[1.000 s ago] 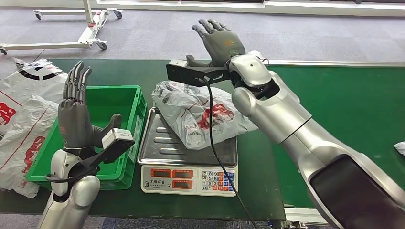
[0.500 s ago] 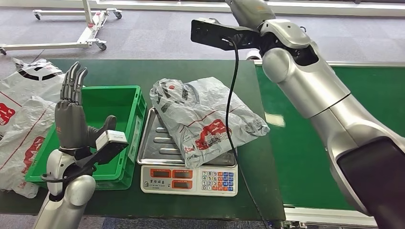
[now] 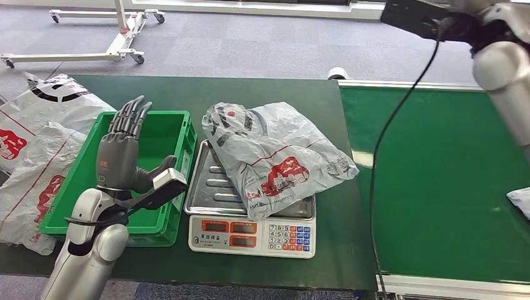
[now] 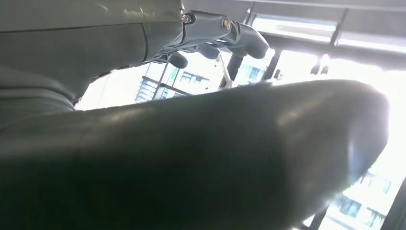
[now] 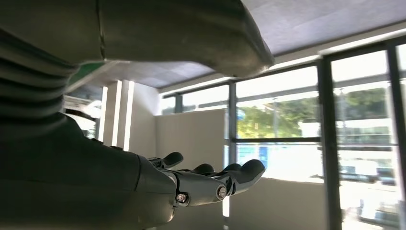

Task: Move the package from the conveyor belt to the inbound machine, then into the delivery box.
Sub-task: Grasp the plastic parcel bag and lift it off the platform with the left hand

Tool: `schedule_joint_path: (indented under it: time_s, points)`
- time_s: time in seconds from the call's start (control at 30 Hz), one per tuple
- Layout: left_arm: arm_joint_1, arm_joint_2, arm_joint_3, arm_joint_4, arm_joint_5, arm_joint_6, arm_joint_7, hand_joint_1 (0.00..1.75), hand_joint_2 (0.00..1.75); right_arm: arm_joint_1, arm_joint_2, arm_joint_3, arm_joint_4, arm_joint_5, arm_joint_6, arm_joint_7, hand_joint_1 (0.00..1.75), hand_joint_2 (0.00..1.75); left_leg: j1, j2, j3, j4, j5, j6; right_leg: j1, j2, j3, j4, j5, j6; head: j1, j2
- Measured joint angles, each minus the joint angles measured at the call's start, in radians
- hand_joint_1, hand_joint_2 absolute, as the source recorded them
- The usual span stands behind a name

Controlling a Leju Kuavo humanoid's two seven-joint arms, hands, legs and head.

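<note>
One crumpled grey plastic package with red print [image 3: 275,156] on steel scale tray [image 3: 215,187], right hand [image 5: 201,184] since lifted away, fingers apart, empty, left hand [image 3: 122,153] open beside green plastic crate [image 3: 159,128], dark green surface [image 3: 187,90], grey carpet floor [image 3: 250,50].

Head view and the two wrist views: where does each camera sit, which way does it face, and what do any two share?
Head view: high on the body, looking down at the package on the scale, green bin and left hand.
Left wrist view: behind the left hand, facing up toward bright windows.
Right wrist view: behind the right hand, facing windows and ceiling.
Shared: both wrist views show windows; head and left wrist views share the left hand.
</note>
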Motion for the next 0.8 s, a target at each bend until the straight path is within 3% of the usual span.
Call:
schedule_joint_path:
  time_s: [0.13,0.27,0.4,0.5,0.6,0.7,0.8]
  points:
    - [-0.07,0.033,-0.032,0.113,0.0,-0.019,-0.012,0.0,0.0,0.135,-0.262,-0.077,-0.158,-0.124,-0.004,0.023,0.0,1.75,0.0,-0.001,0.0,0.002,-0.002,0.003,0.0,-0.002,0.002,-0.002,-0.001,0.003,0.0,0.0]
    - [-0.147,0.076,-0.083,0.231,0.019,-0.057,-0.02,0.0,0.0,0.402,-0.525,-0.231,-0.376,-0.268,-0.051,0.064,0.0,1.75,0.0,-0.002,-0.002,0.001,-0.005,0.007,0.0,-0.003,0.002,-0.002,-0.003,0.006,0.0,0.0]
    - [-0.22,0.095,-0.139,0.307,0.051,-0.093,-0.023,0.0,0.0,0.706,-0.702,-0.446,-0.549,-0.309,-0.033,0.098,0.0,1.75,0.0,0.004,-0.002,-0.001,-0.006,0.007,-0.001,0.002,-0.001,-0.002,-0.003,0.006,0.0,0.0]
    - [-0.29,0.097,-0.19,0.355,0.079,-0.128,-0.013,0.0,0.0,0.983,-0.757,-0.698,-0.657,-0.289,0.041,0.086,0.0,1.75,0.0,0.004,-0.003,-0.001,-0.006,0.007,-0.001,0.002,-0.001,-0.002,-0.003,0.006,0.0,0.0]
    - [-0.35,0.097,-0.234,0.397,0.093,-0.152,0.001,0.0,0.0,1.188,-0.763,-0.933,-0.739,-0.274,0.094,0.064,0.0,1.75,0.0,0.005,-0.003,-0.002,-0.006,0.007,-0.002,0.003,-0.002,-0.001,-0.003,0.006,0.0,0.0]
    - [-0.384,0.096,-0.268,0.427,0.095,-0.162,0.012,0.0,0.0,1.275,-0.757,-1.036,-0.776,-0.24,0.098,0.045,0.0,1.75,0.0,0.008,-0.002,-0.002,-0.006,0.007,-0.002,0.006,-0.002,-0.001,-0.003,0.006,0.0,0.0]
    - [-0.4,0.091,-0.295,0.444,0.092,-0.163,0.017,0.0,0.0,1.269,-0.733,-1.032,-0.777,-0.177,0.085,0.028,0.0,1.75,-0.001,0.011,-0.001,-0.002,-0.005,0.007,-0.003,0.009,-0.002,-0.001,-0.002,0.006,0.0,0.0]
